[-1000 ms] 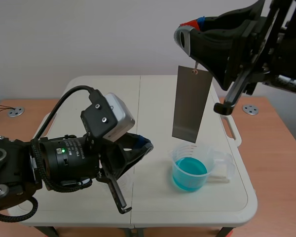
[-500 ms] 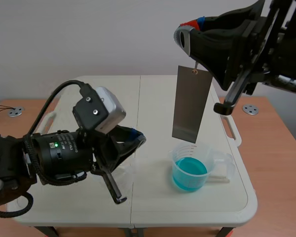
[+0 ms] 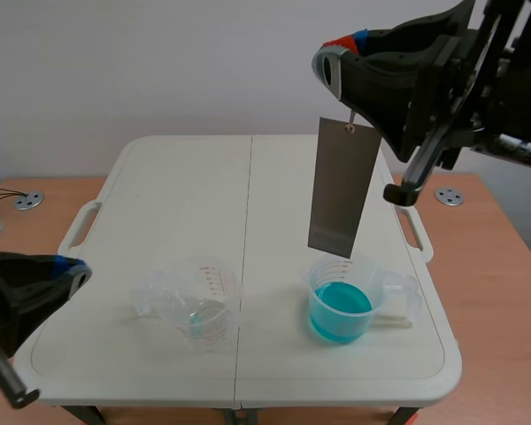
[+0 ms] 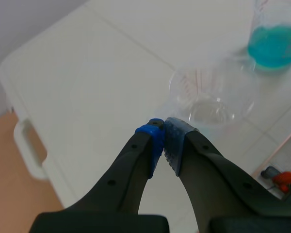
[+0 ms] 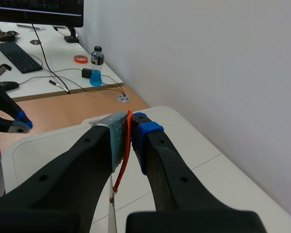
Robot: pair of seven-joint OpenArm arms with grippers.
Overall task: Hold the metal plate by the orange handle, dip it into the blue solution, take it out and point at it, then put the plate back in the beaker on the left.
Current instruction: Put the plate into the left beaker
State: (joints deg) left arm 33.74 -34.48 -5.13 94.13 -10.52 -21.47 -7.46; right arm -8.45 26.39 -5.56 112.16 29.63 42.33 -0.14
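At lower ctr of the scene frame stand 2 clear plastic beakers, each w/ a handle. Writing first: the empty beaker (image 3: 195, 301), lower ctr-left, carries red graduation marks & figures, too small to read. The blue-solution beaker (image 3: 341, 301), lower ctr-right, shows only faint scale lines, also unreadable.

Count: 2 beakers, 1 metal plate (image 3: 341, 188), 2 claws. One metal disc (image 3: 28, 201) lies at the mid-left edge and a second disc (image 3: 449, 196) at mid-right.

The right claw (image 3: 341, 80), upper right, is clamped on the orange handle (image 5: 127, 148); in the right wrist view the orange loop is pinched betw. its two pads. The plate hangs straight down from it at ctr-right, a tall grey strip w/ a small hole near the top and a darker band at the btm. Its lower edge is just over the blue beaker's rim, out of the liquid.

The left claw (image 3: 66, 270), lower left corner, is well apart from both beakers. Its fingers are together, pads touching, nothing betw. them. In the left wrist view the empty beaker is just ahead of the tips, the blue one farther ahead & off to one side.

Surface: a cream plastic folding counter (image 3: 177, 195), seam down the middle, moulded grips at both side edges, resting on a wooden desk (image 3: 496, 230). A plain white wall (image 3: 159, 62) is behind. The right wrist view adds another white desk w/ a keyboard (image 5: 17, 56), a bottle (image 5: 96, 73) of blue liquid, an orange tape roll (image 5: 80, 58) and cables (image 5: 63, 77).
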